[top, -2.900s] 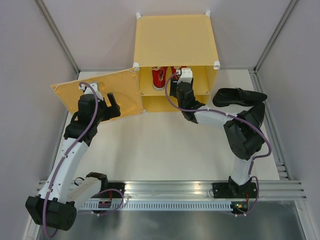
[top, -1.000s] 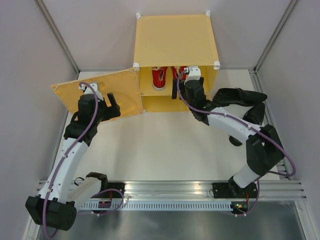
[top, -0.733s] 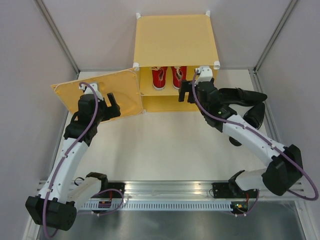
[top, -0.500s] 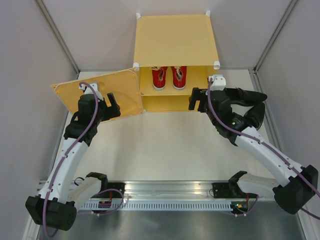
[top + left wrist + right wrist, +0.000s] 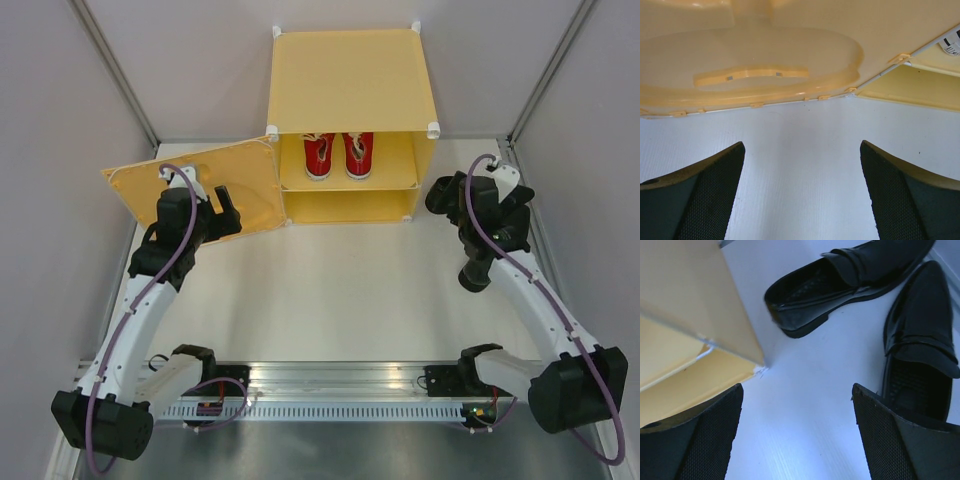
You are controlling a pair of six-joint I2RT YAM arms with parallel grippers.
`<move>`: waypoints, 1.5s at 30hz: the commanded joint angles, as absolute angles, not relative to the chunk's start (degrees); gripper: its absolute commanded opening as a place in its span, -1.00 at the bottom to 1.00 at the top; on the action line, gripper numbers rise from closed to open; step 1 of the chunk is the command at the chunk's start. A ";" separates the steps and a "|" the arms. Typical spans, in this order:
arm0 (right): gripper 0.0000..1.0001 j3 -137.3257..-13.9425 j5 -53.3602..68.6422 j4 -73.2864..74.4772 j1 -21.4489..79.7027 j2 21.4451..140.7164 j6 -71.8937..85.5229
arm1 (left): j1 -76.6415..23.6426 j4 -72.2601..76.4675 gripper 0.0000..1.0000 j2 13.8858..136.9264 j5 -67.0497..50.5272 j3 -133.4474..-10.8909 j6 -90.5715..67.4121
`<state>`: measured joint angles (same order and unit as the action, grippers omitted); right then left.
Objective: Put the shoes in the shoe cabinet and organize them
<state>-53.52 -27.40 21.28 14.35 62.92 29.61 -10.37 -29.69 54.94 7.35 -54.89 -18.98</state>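
Right fingers hang spread wide with nothing between them, well above the counter at the right of the shoe cabinet. They are angled at the two black dress shoes: the nearer black dress shoe lies just beyond the right-hand finger, and the farther black dress shoe lies past it, near the cabinet's front corner; the two are close but apart. Probably lining up for a pick. Left fingers are also spread and empty, facing the inner side of the open door without touching it, likely posted there so the door cannot swing shut. Farthest back, the red sneakers sit side by side on the inner shelf in the upper compartment. The strip of lower compartment that shows holds no shoe, so it is presumably meant for the black pair.
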 commanded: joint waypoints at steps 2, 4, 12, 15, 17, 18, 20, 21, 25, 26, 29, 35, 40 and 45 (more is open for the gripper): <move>0.84 -53.17 -27.34 17.24 8.19 68.19 35.32 | -10.37 -28.56 0.97 55.55 6.77 -54.32 -18.37; 0.82 -53.87 -26.55 14.68 6.77 71.52 38.30 | -10.28 -28.65 0.97 55.63 6.68 -54.40 -18.37; 0.72 -64.93 -27.60 13.36 2.73 86.12 48.69 | -10.28 -28.57 0.96 55.55 6.50 -54.49 -18.46; 0.70 -69.59 -28.39 14.50 2.46 91.22 51.23 | -10.37 -28.57 0.97 55.63 6.50 -54.49 -18.46; 0.69 -71.45 -27.86 14.85 2.29 94.73 52.64 | -10.28 -28.65 0.97 55.63 6.42 -54.49 -18.46; 0.69 -73.20 -27.69 15.46 2.11 95.88 53.26 | -10.28 -28.65 0.97 55.63 6.42 -54.49 -18.46; 0.69 -74.44 -27.42 16.26 2.11 99.04 54.31 | -10.37 -28.65 0.97 55.72 6.33 -54.49 -18.54; 0.68 -75.14 -27.33 16.87 2.11 100.71 55.10 | -10.28 -28.65 0.97 55.72 6.33 -54.58 -18.46; 0.58 -74.62 -28.30 17.49 1.94 103.44 56.60 | -10.37 -28.65 0.97 55.63 6.33 -54.49 -18.46; 0.57 -74.53 -28.39 17.84 1.93 103.88 56.86 | -10.28 -28.57 0.97 55.55 6.33 -54.49 -18.46; 0.48 -73.74 -27.78 18.28 1.76 105.12 57.39 | -10.28 -28.65 0.97 55.55 6.33 -54.58 -18.54; 0.31 -73.03 -25.84 17.31 0.97 106.43 56.69 | -10.37 -28.65 0.97 55.46 6.07 -54.58 -18.54; 0.27 -73.57 -23.21 18.28 0.44 108.90 56.78 | -10.28 -28.57 0.97 55.46 6.42 -54.49 -18.46; 0.21 -72.34 -20.92 20.22 -1.32 109.08 55.29 | -10.37 -28.65 0.97 55.46 6.33 -54.49 -18.46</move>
